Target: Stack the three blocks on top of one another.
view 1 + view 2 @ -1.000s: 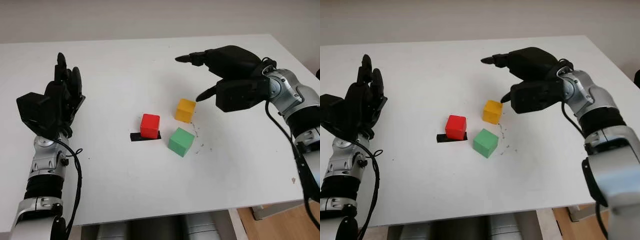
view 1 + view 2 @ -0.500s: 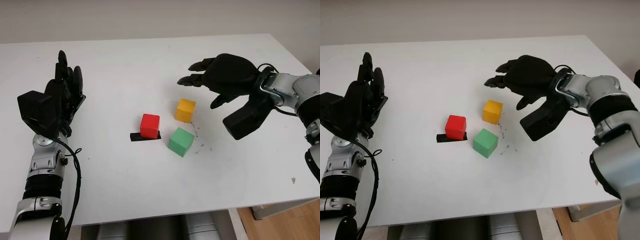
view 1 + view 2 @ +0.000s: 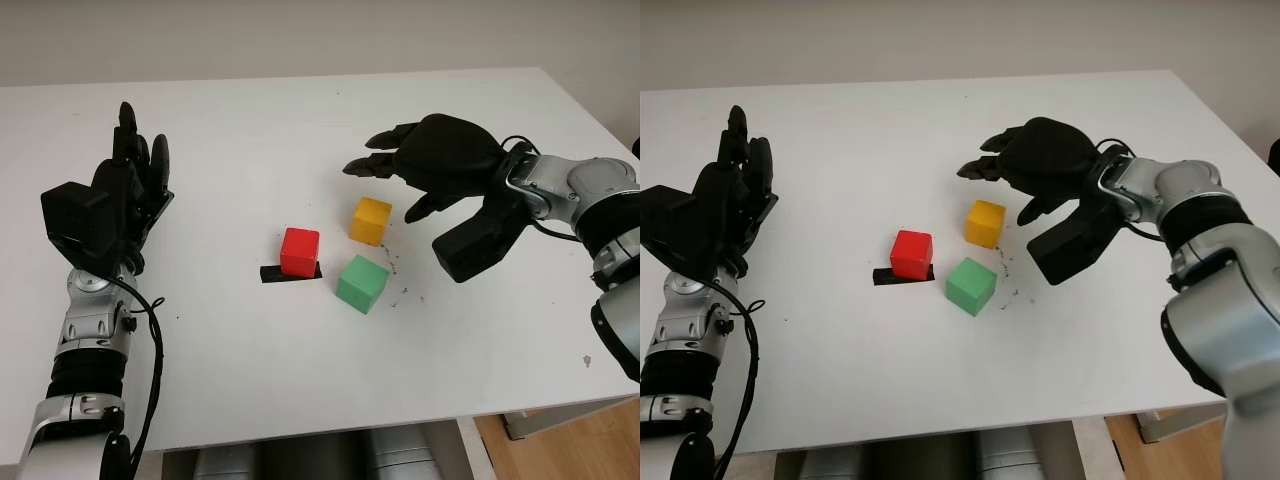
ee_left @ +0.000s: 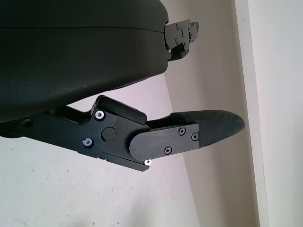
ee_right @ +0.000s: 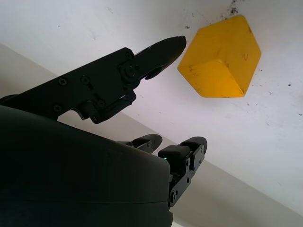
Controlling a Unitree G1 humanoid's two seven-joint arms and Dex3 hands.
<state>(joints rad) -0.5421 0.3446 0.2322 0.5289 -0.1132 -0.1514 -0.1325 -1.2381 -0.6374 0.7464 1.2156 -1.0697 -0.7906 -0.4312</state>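
Observation:
Three blocks sit apart at the middle of the white table (image 3: 250, 370). The red block (image 3: 299, 251) stands on a black patch (image 3: 271, 273). To its right is the yellow block (image 3: 371, 220), and the green block (image 3: 362, 283) lies in front of the yellow one. My right hand (image 3: 388, 186) hovers open, palm down, just above and to the right of the yellow block, not touching it. The right wrist view shows the yellow block (image 5: 221, 59) close by one fingertip (image 5: 166, 48). Far to the left, my left hand (image 3: 128, 185) stands upright and open.
Dark specks (image 3: 405, 291) mark the table to the right of the green block. The table's front edge (image 3: 330, 428) runs near the bottom, and its right edge (image 3: 590, 105) lies beyond my right forearm.
My right hand has turned palm down and come lower and leftward, closer over the yellow block. The blocks and the left hand have not moved.

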